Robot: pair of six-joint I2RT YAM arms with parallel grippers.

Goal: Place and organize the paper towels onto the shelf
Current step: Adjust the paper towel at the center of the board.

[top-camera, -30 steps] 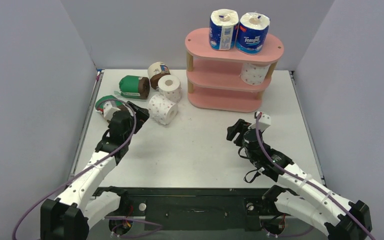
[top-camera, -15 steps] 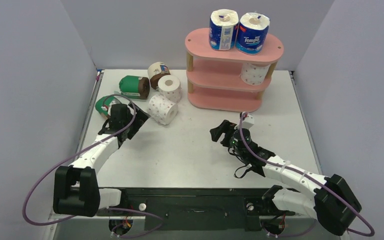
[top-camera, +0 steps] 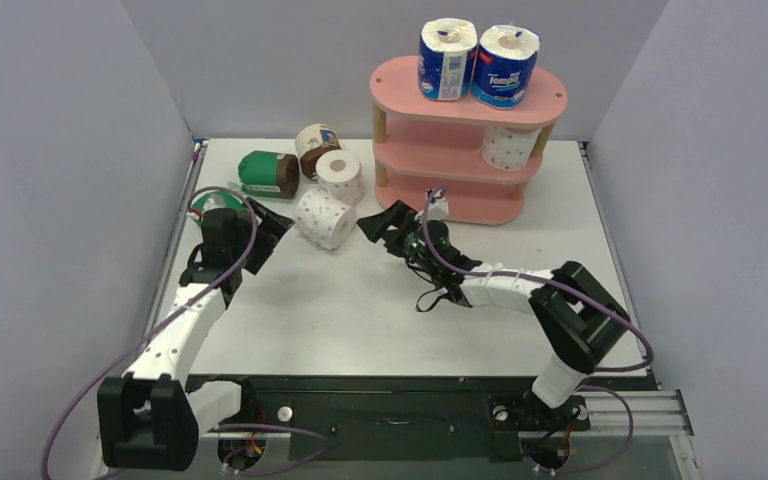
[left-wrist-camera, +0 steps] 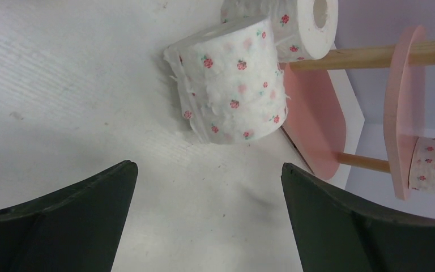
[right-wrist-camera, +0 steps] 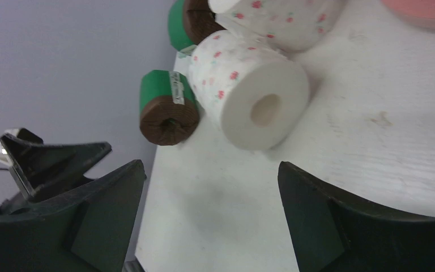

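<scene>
The pink shelf (top-camera: 395,80) stands toward 1 o'clock on the white bench (top-camera: 360,320). On its top board a blue-white roll (top-camera: 447,58) and a second blue-white roll (top-camera: 506,65) stand side by side, and a shelved dotted roll (top-camera: 508,147) sits at the right end of the middle tier. The other rolls are gathered on the bench around 11 o'clock. A cream-wrapped roll (top-camera: 315,143) is farthest back, with a green-wrapped roll (top-camera: 265,173) lying at its 8 o'clock. An upright dotted roll (top-camera: 340,176) stands near the shelf's left end, and a lying dotted roll (top-camera: 324,218) rests just in front of it. A second green-wrapped roll (top-camera: 207,205) lies by the bench's left edge, partly hidden by the left arm. The left pincer (top-camera: 268,228) is spread wide and holds nothing. The lying dotted roll is at its 3 o'clock, near but apart; the left wrist view shows it ahead of the gap between the fingers, not inside it. The right pincer (top-camera: 378,222) is also wide apart and empty, well above the bench. The same roll is at its 9 o'clock, near and untouched, and its hollow core faces the right wrist camera. That roll lies between the two pincers.
</scene>
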